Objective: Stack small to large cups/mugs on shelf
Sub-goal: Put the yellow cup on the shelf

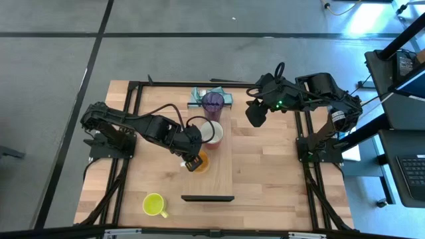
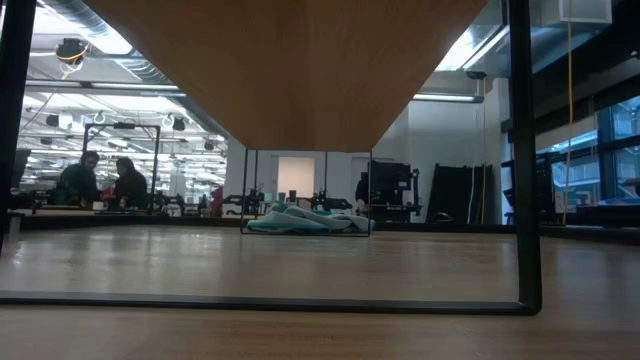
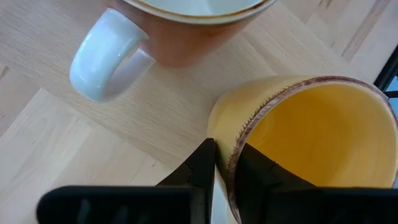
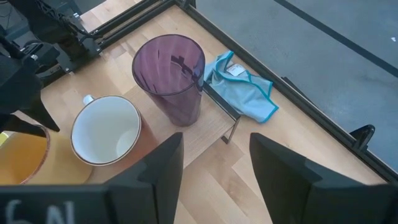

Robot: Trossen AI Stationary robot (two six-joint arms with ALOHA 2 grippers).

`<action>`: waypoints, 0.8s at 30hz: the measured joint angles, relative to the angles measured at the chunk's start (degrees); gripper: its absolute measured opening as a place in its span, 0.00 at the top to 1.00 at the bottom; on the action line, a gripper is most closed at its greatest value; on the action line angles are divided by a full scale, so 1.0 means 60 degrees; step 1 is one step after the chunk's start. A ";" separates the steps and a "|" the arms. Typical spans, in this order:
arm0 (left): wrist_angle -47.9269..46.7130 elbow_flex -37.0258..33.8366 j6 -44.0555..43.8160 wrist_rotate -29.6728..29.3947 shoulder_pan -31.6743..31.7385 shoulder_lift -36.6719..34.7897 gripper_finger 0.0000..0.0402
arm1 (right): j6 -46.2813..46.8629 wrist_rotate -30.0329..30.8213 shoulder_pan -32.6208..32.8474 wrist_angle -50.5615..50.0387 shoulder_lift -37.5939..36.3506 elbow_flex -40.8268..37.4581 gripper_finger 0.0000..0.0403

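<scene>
Centre of the high view: the left gripper [image 1: 193, 161] is clamped on the rim of the orange mug [image 1: 201, 161], one finger inside, one outside. The mug sits on the shelf [image 1: 222, 169], apparently just below the red mug [image 1: 214, 132] and purple tumbler [image 1: 212, 102]. The right gripper [image 1: 254, 115] hangs upper right, fingers apart. The yellow-green mug [image 1: 153, 204] stands lower left.

No text, label or number can be read anywhere, except pale letters, an "N" among them, on the right gripper in the right wrist view.

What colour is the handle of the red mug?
White; the handle of the red mug shows best in the left wrist view.
</scene>
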 joint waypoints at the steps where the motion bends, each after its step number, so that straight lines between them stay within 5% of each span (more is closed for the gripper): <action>1: 0.0013 0.0002 0.0000 -0.0027 0.0000 -0.0003 0.89 | 0.0000 0.0000 0.0000 0.0000 0.0000 0.0000 0.54; 24: 0.0145 0.0002 0.0000 -0.0518 -0.0003 -0.0193 0.84 | 0.0000 0.0004 0.0000 0.0000 0.0000 0.0000 0.54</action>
